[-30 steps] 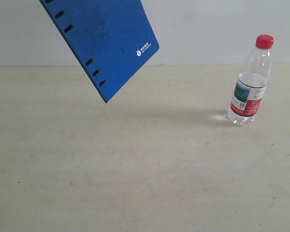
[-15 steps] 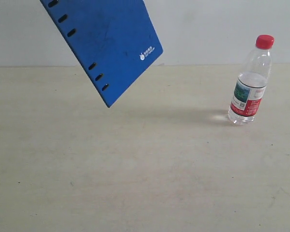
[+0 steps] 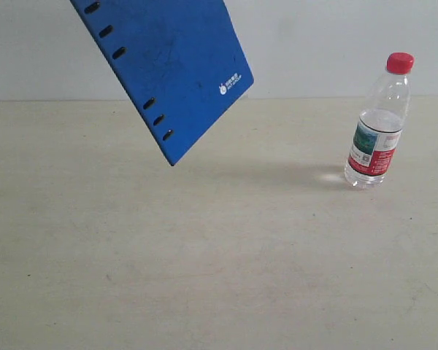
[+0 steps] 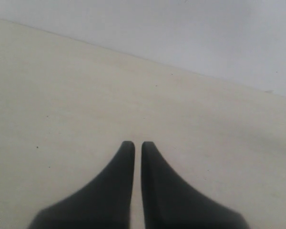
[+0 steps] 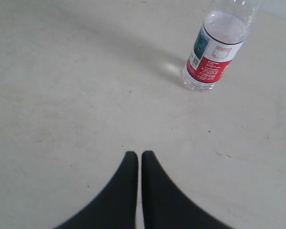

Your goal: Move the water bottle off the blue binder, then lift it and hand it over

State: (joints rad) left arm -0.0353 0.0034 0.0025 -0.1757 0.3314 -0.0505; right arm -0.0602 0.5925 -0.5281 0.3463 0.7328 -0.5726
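The blue binder (image 3: 168, 65) hangs tilted in the air at the upper left of the exterior view, one corner pointing down; whatever holds it is out of frame. The water bottle (image 3: 378, 124) stands upright on the table at the right, apart from the binder. In the right wrist view the water bottle (image 5: 217, 45) is ahead of my right gripper (image 5: 135, 153), which is shut on nothing. My left gripper (image 4: 134, 143) is shut too, with only bare table in front of it. Neither gripper shows in the exterior view.
A pale beige table (image 3: 219, 255) fills the scene, with a white wall (image 3: 314, 44) behind it. The bottle's shadow falls across the tabletop to the left.
The binder has drifted down and to the right in the air. The bottle has not moved.
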